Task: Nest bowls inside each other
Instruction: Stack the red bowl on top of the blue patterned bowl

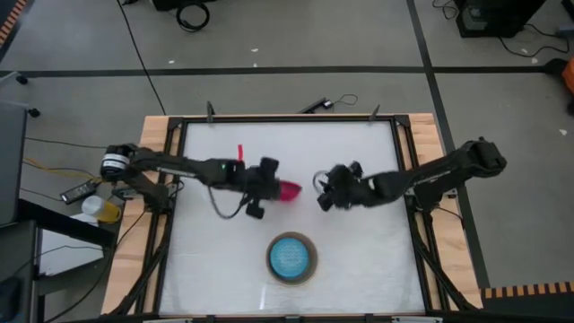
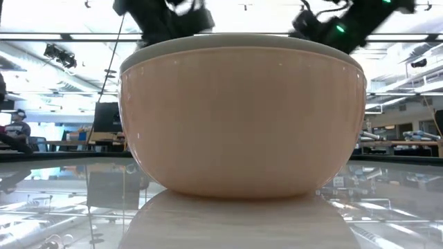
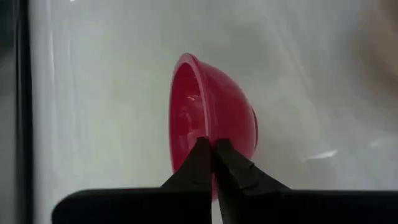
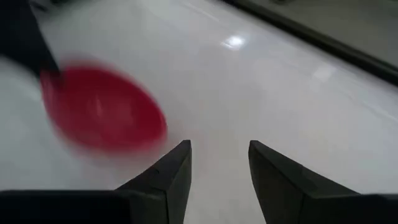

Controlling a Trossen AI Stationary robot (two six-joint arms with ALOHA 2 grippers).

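Red bowl (image 3: 214, 121) on edge, sideways.

Left gripper (image 3: 212, 149) clamped tight mid-table; right gripper (image 4: 219, 155) parted, facing it.

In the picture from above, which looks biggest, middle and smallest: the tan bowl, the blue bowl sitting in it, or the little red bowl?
1. Tan bowl, the outer ring of the stack.
2. Blue bowl, nested inside it, only slightly smaller.
3. Red bowl, clearly smallest, though tipped on its side in the left gripper, so partly hidden.
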